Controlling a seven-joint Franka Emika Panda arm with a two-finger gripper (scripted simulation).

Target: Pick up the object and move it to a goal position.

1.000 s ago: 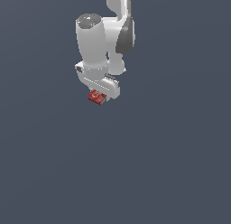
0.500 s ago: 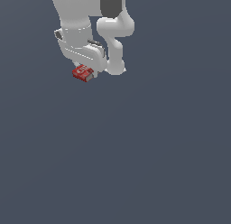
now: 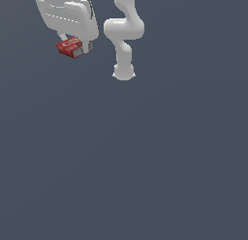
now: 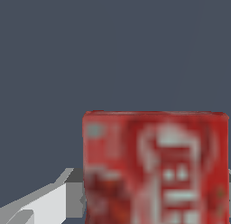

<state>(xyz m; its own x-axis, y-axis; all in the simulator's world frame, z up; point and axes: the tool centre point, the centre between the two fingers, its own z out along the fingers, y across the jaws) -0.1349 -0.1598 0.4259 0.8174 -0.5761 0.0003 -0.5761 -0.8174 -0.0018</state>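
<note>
The small red box [image 3: 70,46] with white lettering hangs under my white gripper [image 3: 72,48] at the upper part of the exterior view's left, high above the grey floor. The gripper is shut on the box. In the wrist view the red box [image 4: 155,166] fills the near part of the picture, and one grey-white finger [image 4: 54,201] presses against its side. The other finger barely shows at the box's right side.
The arm's white links and base [image 3: 124,72] stand at the top middle of the exterior view. A plain dark grey floor [image 3: 145,161] lies all around. No goal marker shows.
The gripper has carried the red box up and towards the exterior view's left over the last second. The arm has swung so that more of its base shows.
</note>
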